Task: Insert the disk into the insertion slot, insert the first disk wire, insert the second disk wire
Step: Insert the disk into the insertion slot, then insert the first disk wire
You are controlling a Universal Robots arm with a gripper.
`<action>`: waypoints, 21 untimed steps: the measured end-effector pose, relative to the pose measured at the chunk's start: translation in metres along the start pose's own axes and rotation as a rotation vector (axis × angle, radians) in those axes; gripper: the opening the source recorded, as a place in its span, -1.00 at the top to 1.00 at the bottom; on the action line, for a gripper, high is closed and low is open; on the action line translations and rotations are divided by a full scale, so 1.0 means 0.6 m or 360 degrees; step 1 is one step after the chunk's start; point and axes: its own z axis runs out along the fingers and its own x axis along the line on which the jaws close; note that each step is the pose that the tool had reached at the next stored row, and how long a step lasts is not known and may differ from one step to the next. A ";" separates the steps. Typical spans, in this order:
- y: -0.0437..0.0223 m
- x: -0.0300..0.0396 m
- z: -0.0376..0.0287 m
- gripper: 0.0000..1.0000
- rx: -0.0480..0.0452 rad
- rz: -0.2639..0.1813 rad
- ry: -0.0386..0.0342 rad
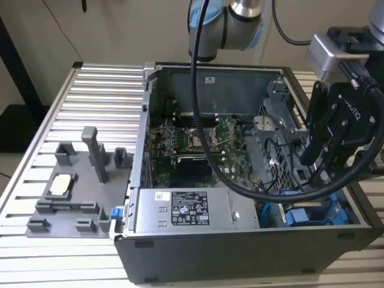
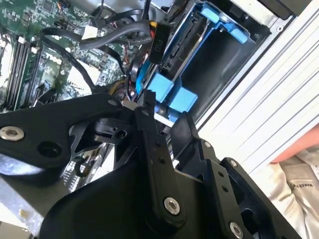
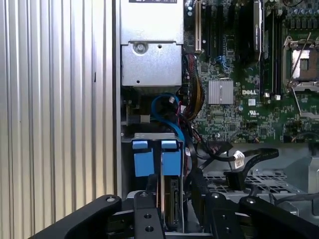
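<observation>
Exterior view: shows the whole open computer case (image 1: 240, 252) on the ribbed desk (image 1: 90, 78). A grey fixture tray (image 1: 78, 180) lies on the desk, at the exterior view's left of the case. A black cable (image 1: 207, 120) hangs across the motherboard (image 1: 180, 141), and the labelled power supply (image 1: 186, 210) sits along the near wall.
Second wrist view: shows the disk (image 2: 185, 47) lengthwise, running away from the claw (image 2: 164, 118) between bright blue rails.
First wrist view: shows the disk edge-on as a narrow silver strip. Its two blue tabs (image 3: 169, 159) are side by side beyond that strip, with the power supply past them.
Disk to claw: the tab end of the carrier lies just ahead of the claw, and the silver edge is in line with it.
Claw state: partly open; contact with the carrier is hidden.
Disk location: the near corner of the case at the exterior view's right, just beside the power supply and below the claw.
Disk appearance: a silver-grey body in a bright blue plastic frame with squared tabs at one end.
</observation>
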 end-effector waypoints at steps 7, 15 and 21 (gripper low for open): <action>0.002 -0.011 -0.023 0.18 0.0019 -0.0005 0.0001; 0.002 -0.012 -0.024 0.18 0.0137 -0.0024 -0.0020; 0.002 -0.013 -0.022 0.18 0.0222 -0.0063 -0.0042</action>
